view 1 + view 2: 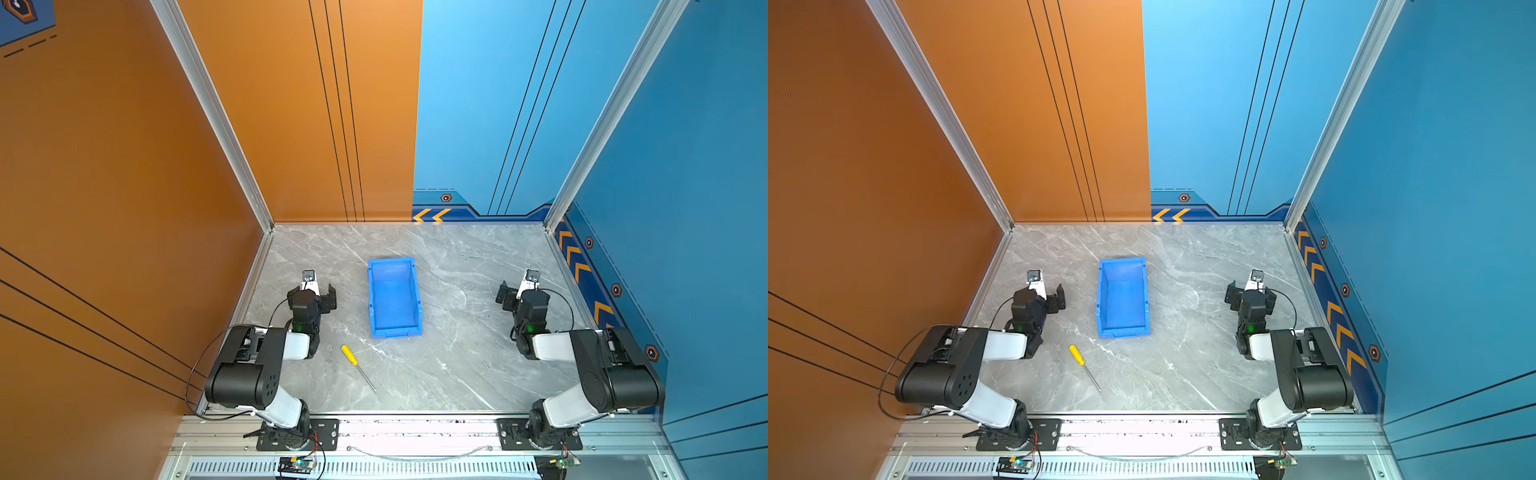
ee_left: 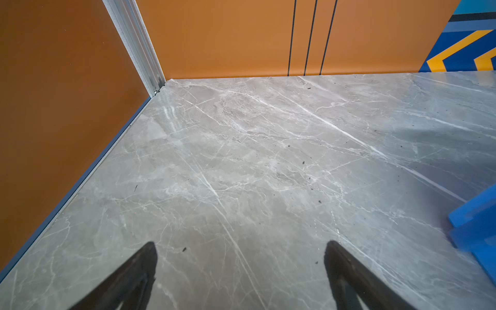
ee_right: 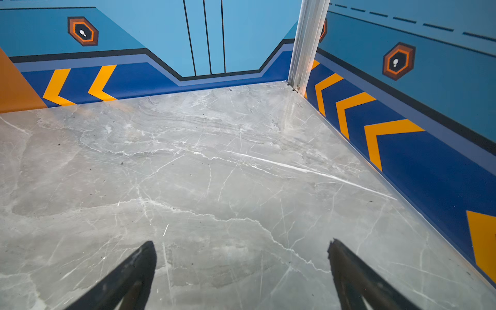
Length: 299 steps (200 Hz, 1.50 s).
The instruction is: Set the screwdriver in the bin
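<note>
grey marble surface point(image 1: 457, 365), white veins, bit shiny. orange wall point(image 1: 124, 166) on left and half of back, thin black lines point(image 1: 331, 124) on it. blue wall point(image 1: 685, 166) on right and rest of back. yellow arrows point(image 3: 56, 83) low on blue. silver metal posts point(image 1: 211, 104) in corners. bright even light.

The bin point(image 1: 394, 332) is bright blue all over; the screwdriver point(image 1: 354, 360) has a yellow handle and a silver shaft; the tabletop point(image 1: 457, 365) is grey marble crossed by thin white veins; the left wall point(image 1: 104, 187) is orange with thin black lines; the back wall point(image 1: 374, 104) is orange on one half and light blue on the other, both with thin black lines; a dark blue band point(image 3: 139, 77) at its foot carries yellow-orange chevrons; the hexagon badges point(image 3: 82, 31) are orange with black centres; the right wall point(image 1: 685, 166) is deeper blue; the left arm point(image 1: 245, 370) and right arm point(image 1: 623, 374) are black with white links.
</note>
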Motion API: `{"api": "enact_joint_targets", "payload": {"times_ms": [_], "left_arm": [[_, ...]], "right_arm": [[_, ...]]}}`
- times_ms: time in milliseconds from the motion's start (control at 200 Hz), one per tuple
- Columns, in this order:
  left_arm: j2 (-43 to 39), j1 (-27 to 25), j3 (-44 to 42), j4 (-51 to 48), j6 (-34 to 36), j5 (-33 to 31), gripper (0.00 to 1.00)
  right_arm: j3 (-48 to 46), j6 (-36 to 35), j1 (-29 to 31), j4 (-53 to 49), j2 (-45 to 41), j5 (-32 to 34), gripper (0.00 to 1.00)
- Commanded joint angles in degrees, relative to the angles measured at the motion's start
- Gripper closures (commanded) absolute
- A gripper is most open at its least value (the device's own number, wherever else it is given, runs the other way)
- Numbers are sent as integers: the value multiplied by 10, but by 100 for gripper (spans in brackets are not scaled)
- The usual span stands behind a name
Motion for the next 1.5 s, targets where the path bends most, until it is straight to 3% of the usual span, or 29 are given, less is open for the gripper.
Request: {"api": "enact_joint_targets", "payload": {"times_ms": [0,1282,1492], "left_arm": [[6,6,0,3,6,13,2],[5,6,-1,4,7,15,2],[-29,6,-3,-20,2,-4,2]], "right_arm": [[-6,-7,3,15,8,9,0],[-4,-8,3,15,8,9,0],[22,-13,11,-76,-35,22,0]]}}
